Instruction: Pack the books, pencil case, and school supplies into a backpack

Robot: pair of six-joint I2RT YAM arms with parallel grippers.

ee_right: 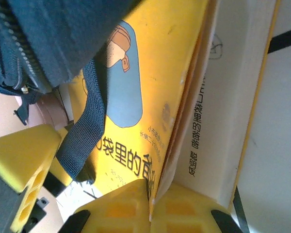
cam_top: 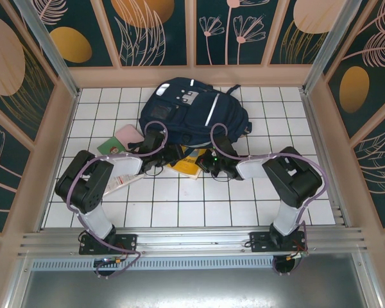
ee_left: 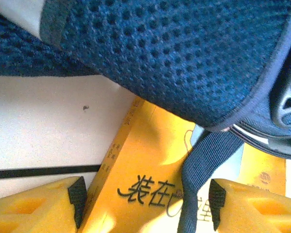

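The right gripper (ee_right: 150, 194) was clenched on the edge of the one yellow book (ee_right: 179, 63), which had a cartoon figure on its cover. The left gripper (ee_left: 145, 199) stood released and wide, with that book and a dark strap (ee_left: 199, 165) between its jaws. One navy mesh backpack (ee_left: 184, 48) lay just beyond both.

White square-tiled desk (cam_top: 179, 212), dark grid lines, evenly lit. Dark teal wall panels (cam_top: 154, 32) all round, peach leaf and flower prints, pale pink frames. Ribbed aluminium rail (cam_top: 192, 240) along near edge.
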